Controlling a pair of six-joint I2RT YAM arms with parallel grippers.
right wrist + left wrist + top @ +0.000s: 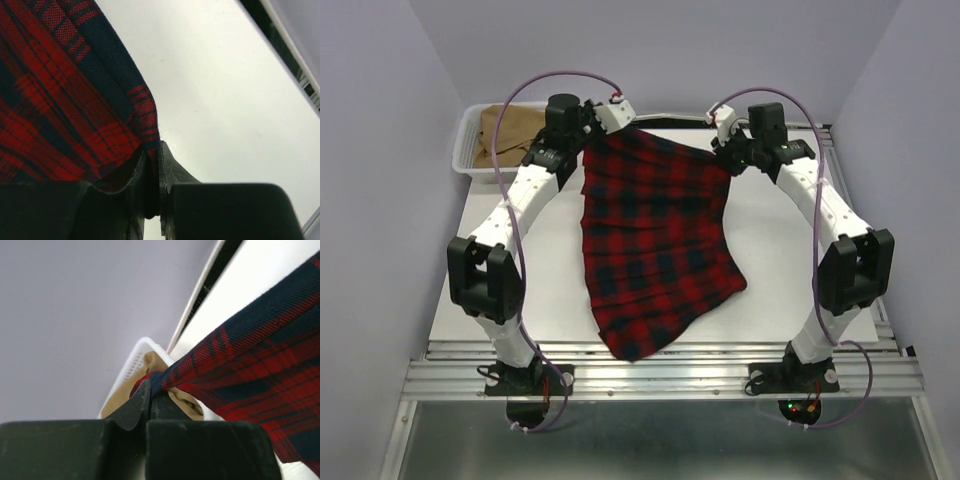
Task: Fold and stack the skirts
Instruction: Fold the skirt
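Observation:
The tartan plaid skirt (pixel 655 240) hangs stretched between both grippers at the back of the white table (pixel 790 270), its flared hem trailing toward the front edge. My left gripper (pixel 610 128) is shut on the skirt's left waist corner; in the left wrist view (pixel 150 390) the plaid cloth (pixel 250 365) is pinched between the jaws. My right gripper (pixel 722 135) is shut on the right waist corner; the right wrist view (pixel 155 160) shows the plaid (pixel 60 100) clamped. The tan-brown skirt (pixel 505 130) lies in the basket; it also shows in the left wrist view (pixel 150 362).
The white mesh basket (pixel 470 150) stands at the back left corner; it also shows in the left wrist view (pixel 132 360). Purple-grey walls close in on three sides. A metal rail (pixel 660 370) runs along the table's front edge.

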